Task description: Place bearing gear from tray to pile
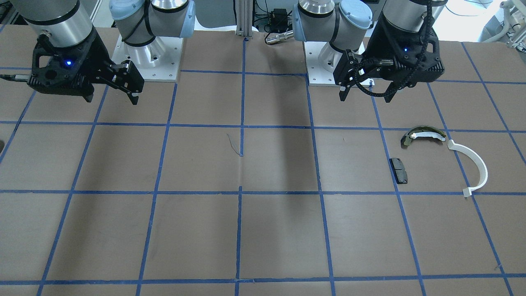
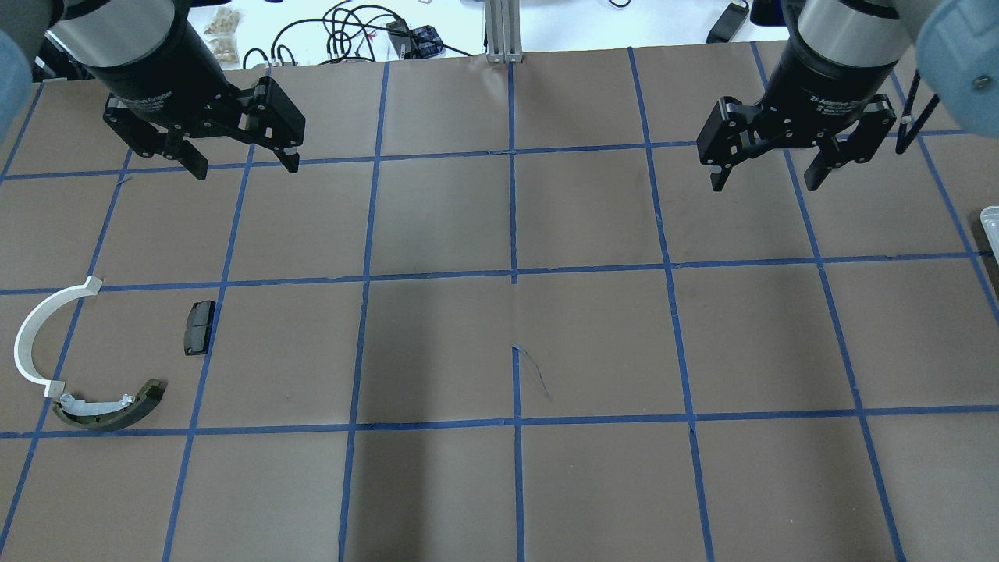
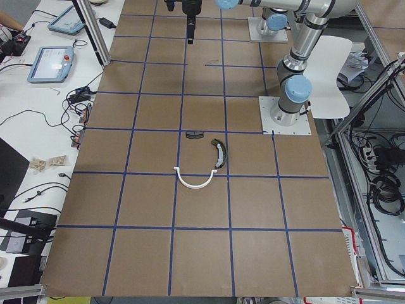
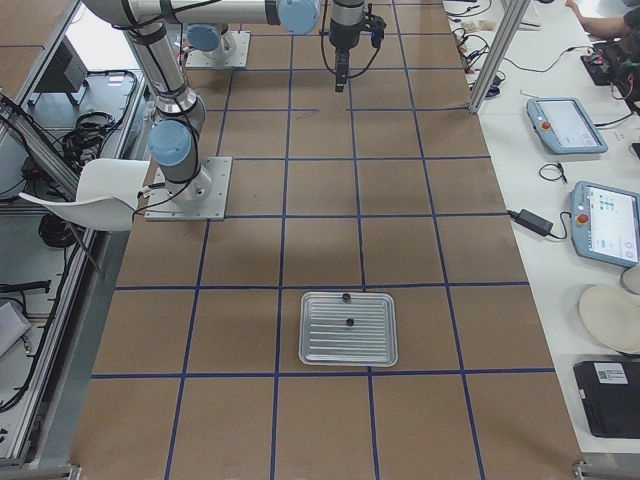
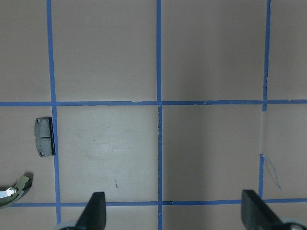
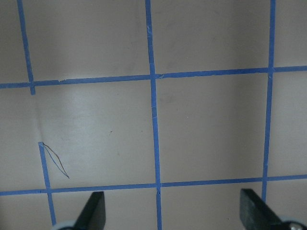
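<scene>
Hovering with its jaws spread wide and nothing between them, the right gripper (image 2: 766, 183) hangs above bare table. Its wrist view shows only brown paper and blue tape lines (image 6: 153, 129). The left gripper (image 2: 246, 164) is in the same condition: wide, empty, clear of the surface.

Outward from the left gripper lies the pile (image 2: 56, 388), three loose parts:
- a black pad (image 2: 199, 328), lying flat and apart from the others;
- a white arc (image 2: 31, 336), opening toward the pad;
- an olive shoe (image 2: 109, 410), one end just beside an end of the arc; contact cannot be confirmed.

The tray (image 4: 312, 345) sits at the table's end on the robot's right, well apart from both grippers and from the pile. It carries two small dark parts, one near its middle (image 4: 349, 321) and one at its far rim (image 4: 346, 297). They are too small to tell which is the bearing gear.

Step in hand: judged as the start of the task; no part is gripped.

Next move: the right arm, on the tray's side, probably has to travel to the tray, descend over one small part and close on it. The pile lies at the opposite end, so a long carry or a hand-over is likely.

Lettering: the right wrist collar (image 2: 847, 100) carries white print beginning "2F Adapt"; the rest is unreadable.
</scene>
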Action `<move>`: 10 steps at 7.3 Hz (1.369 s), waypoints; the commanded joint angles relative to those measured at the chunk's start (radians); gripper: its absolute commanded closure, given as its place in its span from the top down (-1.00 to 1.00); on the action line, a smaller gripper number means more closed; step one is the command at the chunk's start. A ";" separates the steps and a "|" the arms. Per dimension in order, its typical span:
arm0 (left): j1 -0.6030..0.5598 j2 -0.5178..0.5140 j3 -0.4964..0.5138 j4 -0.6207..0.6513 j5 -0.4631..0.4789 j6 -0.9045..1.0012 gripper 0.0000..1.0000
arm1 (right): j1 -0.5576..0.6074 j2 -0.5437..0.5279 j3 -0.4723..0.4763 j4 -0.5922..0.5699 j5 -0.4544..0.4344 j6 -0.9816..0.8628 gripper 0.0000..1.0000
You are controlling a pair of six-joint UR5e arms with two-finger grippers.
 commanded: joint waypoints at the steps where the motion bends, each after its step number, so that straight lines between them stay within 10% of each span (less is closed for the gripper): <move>1: 0.000 -0.006 -0.001 0.002 0.001 0.000 1.00 | -0.001 0.000 0.000 -0.002 -0.002 -0.002 1.00; 10: 0.002 0.003 0.004 0.000 -0.001 0.000 1.00 | -0.012 0.008 0.000 -0.014 -0.007 -0.004 1.00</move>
